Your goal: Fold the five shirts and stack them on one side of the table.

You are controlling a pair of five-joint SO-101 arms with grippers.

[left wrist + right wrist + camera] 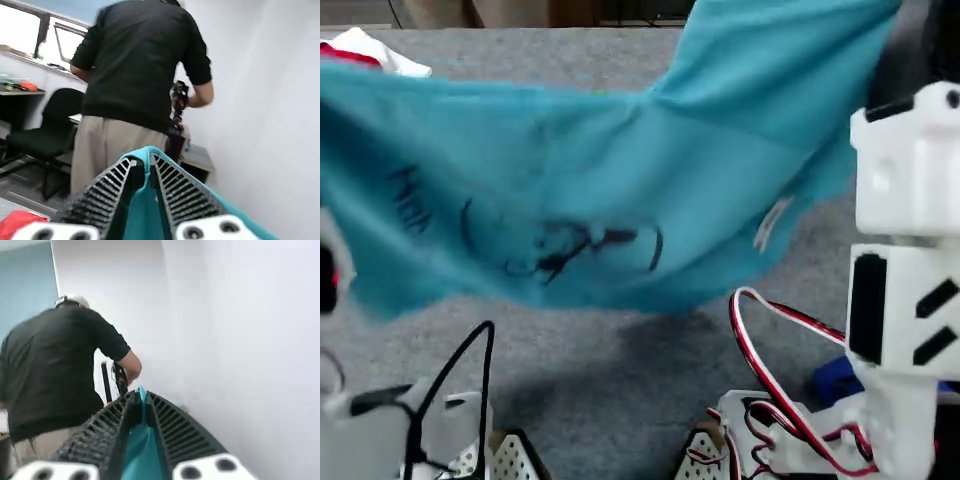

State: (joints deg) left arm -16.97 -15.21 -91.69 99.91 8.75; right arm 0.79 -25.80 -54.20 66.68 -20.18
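Observation:
A teal shirt (590,190) with a dark line drawing hangs stretched across the high view, lifted off the grey table (620,380). In the left wrist view my left gripper (146,162) is shut on a pinch of the teal shirt (142,215), pointing up into the room. My right gripper (141,395) is likewise shut on a fold of the teal shirt (142,450). A white arm (905,250) stands at the right of the high view, reaching up behind the cloth. A red and white garment (365,52) lies at the table's far left corner.
Arm bases with red, white and black cables (770,380) sit along the table's near edge. A blue object (835,378) lies by the right base. Under the hanging shirt the grey table surface is bare.

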